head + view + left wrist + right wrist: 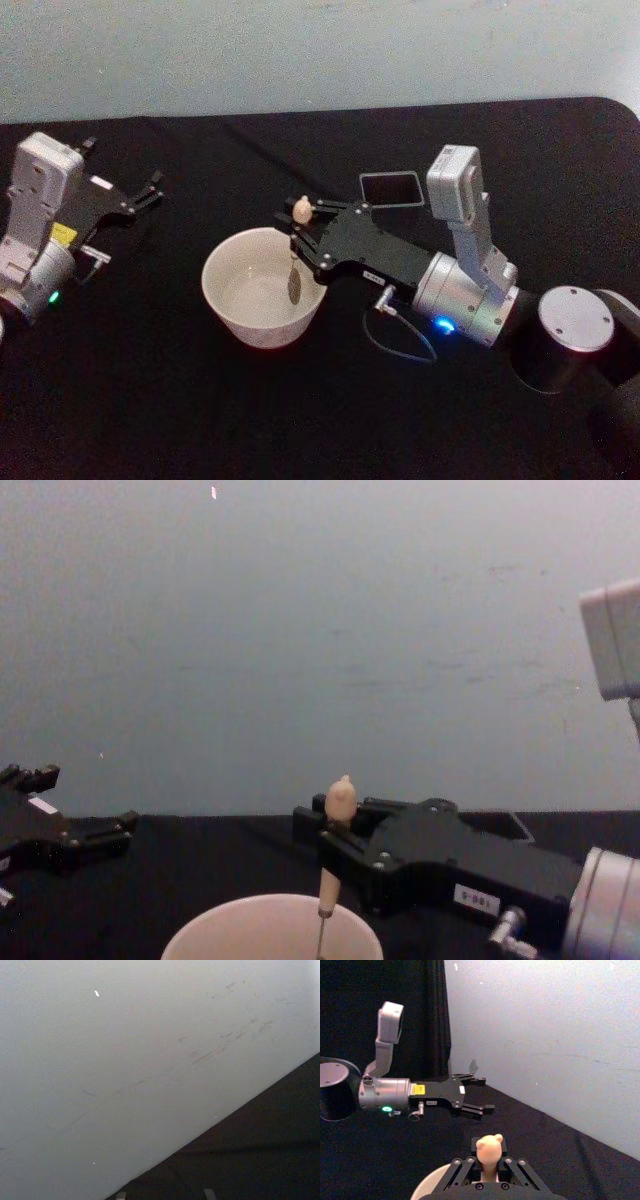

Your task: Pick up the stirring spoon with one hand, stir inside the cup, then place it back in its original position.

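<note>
Right gripper (300, 228), frame centre, was clamped on one stirring spoon (293, 262). Spoon stood upright, bowl inside one cup (207, 285). One dark holder (390, 188) sat upper right, partly hidden behind gripper. Left gripper (150, 195), left edge, was idle, fingers apart.

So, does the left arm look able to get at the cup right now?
Probably yes: bare table lies between the open left gripper and the cup, though the right gripper holds the stirring spoon inside it.

Stirring spoon (328, 885): you see a smooth, matt beige handle and a thin shiny metal shaft.
Cup (262, 322): smooth, faintly glossy cream, ceramic-looking.
Desk (150, 400): matt black cloth.
Right tool (297, 230): matt black, hard-looking.
</note>
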Robot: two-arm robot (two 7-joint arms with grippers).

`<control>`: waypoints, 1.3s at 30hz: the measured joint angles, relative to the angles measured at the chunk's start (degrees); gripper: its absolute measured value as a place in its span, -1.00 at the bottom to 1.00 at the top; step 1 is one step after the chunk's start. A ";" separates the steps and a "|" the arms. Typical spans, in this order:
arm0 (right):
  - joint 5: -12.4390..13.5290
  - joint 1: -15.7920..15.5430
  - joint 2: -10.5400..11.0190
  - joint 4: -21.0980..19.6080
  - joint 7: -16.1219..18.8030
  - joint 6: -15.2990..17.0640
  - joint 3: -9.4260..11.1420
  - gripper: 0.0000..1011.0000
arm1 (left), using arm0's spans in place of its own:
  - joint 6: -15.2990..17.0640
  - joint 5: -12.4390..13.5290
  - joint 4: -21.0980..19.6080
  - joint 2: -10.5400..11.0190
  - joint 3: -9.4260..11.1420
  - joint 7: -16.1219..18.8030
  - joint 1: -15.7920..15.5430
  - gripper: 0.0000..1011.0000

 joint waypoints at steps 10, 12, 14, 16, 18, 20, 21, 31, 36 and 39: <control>0.47 -0.93 1.02 -1.80 1.00 0.52 -0.64 -0.68 | 0.00 0.00 0.00 0.00 0.00 0.00 0.00 0.98; 0.48 -0.95 1.01 -1.84 1.17 0.59 -0.97 -0.68 | 0.00 0.00 0.00 0.00 0.00 0.00 0.00 0.98; 0.48 -0.88 0.91 -1.84 1.39 0.62 -1.31 -0.68 | 0.00 0.00 0.00 0.00 0.00 0.00 0.00 0.98; 0.47 -0.83 0.80 -1.84 1.49 0.63 -1.54 -0.68 | 0.00 0.00 0.00 0.00 0.00 0.00 0.00 0.98; 0.49 -0.63 0.57 -1.82 1.62 0.63 -1.89 -0.68 | 0.00 0.00 0.00 0.00 0.00 0.00 0.00 0.98; 0.51 -0.46 0.37 -1.72 1.70 0.62 -2.13 -0.68 | 0.00 0.00 0.00 0.00 0.00 0.00 0.00 0.98; 0.54 -0.28 0.17 -1.58 1.82 0.57 -2.34 -0.68 | 0.00 0.00 0.00 0.00 0.00 0.00 0.00 0.98; 0.46 1.29 -1.59 0.41 1.67 0.04 -3.30 -0.68 | 0.00 0.00 0.00 0.00 0.00 0.00 0.00 0.98; -0.12 2.30 -2.78 2.23 0.77 -0.32 -3.39 -0.68 | 0.00 0.00 0.00 0.00 0.00 0.00 0.00 0.98; -0.31 2.59 -3.12 2.77 0.44 -0.44 -3.27 -0.68 | 0.00 0.00 0.00 0.00 0.00 0.00 0.00 0.98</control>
